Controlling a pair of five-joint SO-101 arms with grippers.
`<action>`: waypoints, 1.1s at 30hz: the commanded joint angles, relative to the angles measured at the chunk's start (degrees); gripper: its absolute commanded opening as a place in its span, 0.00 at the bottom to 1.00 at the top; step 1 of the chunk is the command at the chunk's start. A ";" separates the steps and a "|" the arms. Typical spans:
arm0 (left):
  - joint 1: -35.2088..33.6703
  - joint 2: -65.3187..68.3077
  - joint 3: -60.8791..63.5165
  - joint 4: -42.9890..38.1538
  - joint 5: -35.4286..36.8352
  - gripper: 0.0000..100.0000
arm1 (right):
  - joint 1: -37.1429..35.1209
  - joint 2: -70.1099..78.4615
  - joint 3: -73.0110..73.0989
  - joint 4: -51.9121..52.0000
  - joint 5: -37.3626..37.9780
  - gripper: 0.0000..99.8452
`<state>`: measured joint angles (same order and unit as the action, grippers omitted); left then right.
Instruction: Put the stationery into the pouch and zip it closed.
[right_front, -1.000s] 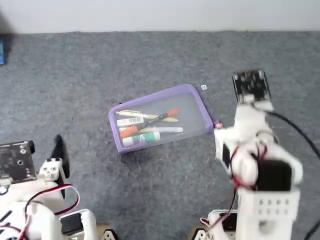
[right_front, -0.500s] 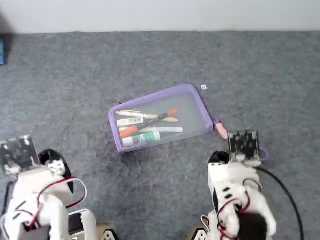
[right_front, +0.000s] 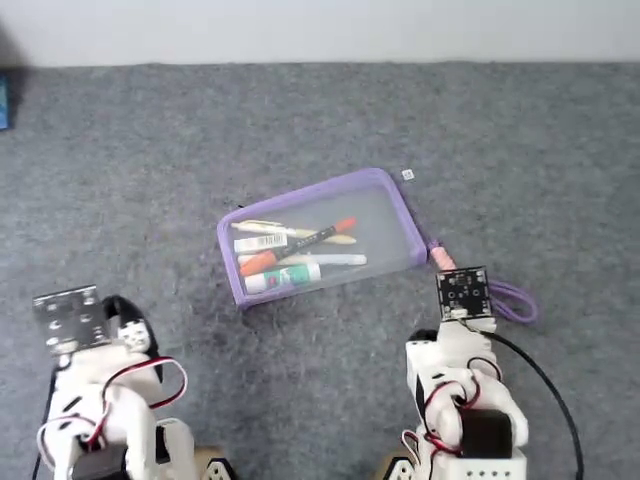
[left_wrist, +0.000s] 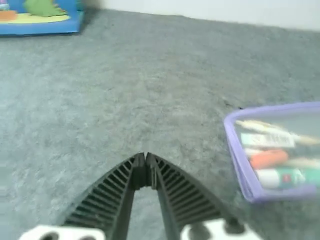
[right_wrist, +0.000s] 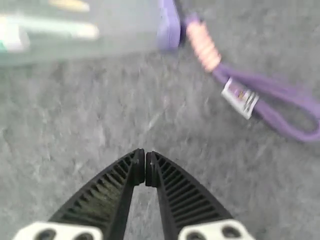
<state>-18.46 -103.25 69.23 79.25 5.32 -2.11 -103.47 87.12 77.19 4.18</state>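
- The purple pouch (right_front: 320, 238) lies mid-table, stationery (right_front: 290, 255) inside, long axis running side to side
- Right gripper (right_wrist: 145, 167), fingers pressed together and empty, sits nearer, by the strap (right_wrist: 280, 107) end
- Left gripper (left_wrist: 145, 169), also closed on nothing, is farther off

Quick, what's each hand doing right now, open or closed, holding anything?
Left hand: closed, holding nothing.
Right hand: closed, holding nothing.

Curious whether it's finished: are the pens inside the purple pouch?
Inside: the pens show through the clear front of the pouch, within its purple edge.
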 joint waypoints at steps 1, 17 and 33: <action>6.77 1.23 1.36 -1.76 -3.43 0.01 | 0.40 -0.48 2.64 -0.48 -0.18 0.01; 16.00 1.05 20.26 -12.75 -3.78 0.01 | 0.22 -0.40 9.32 -2.07 -0.26 0.01; 15.65 1.14 27.30 -16.62 -3.60 0.01 | 0.22 -0.40 9.32 -2.07 -0.26 0.01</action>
<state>-2.73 -102.11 96.92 63.52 1.89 -2.20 -103.56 95.38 76.13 4.18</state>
